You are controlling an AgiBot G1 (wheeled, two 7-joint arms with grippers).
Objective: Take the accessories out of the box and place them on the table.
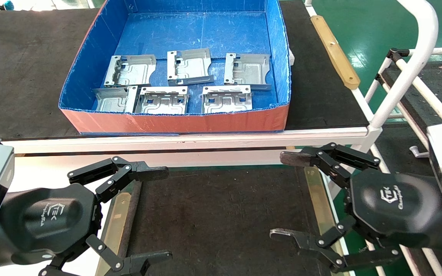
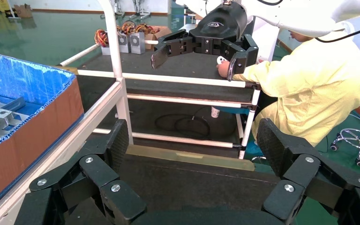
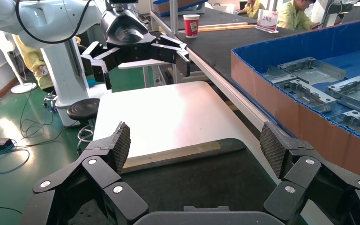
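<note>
So nothing is picked yet. Going left to right: the left claw hovers low over the near worktop, jaws spread wide and holding nothing. Beyond it on the black bench sits the big shallow corrugated-plastic box, blue inside with an orange-red outer wall, and all six silver stamped sheet-metal plates are in it, lying flat in two rows of three toward the front wall. The dark felt-like mat on the white-topped worktop, right under both claws, has no plates on it. The right claw hovers over the mat's right edge, also wide open and empty.

Tip for the first pick: probably go for the front-right plate, closest to the right claw. It lies just beside the front wall, so come down steeply over the wall rather than sliding in, and pinch across a folded edge since the flat face gives nothing to grip. The front-left pair sit almost touching, so leave those for later.
</note>
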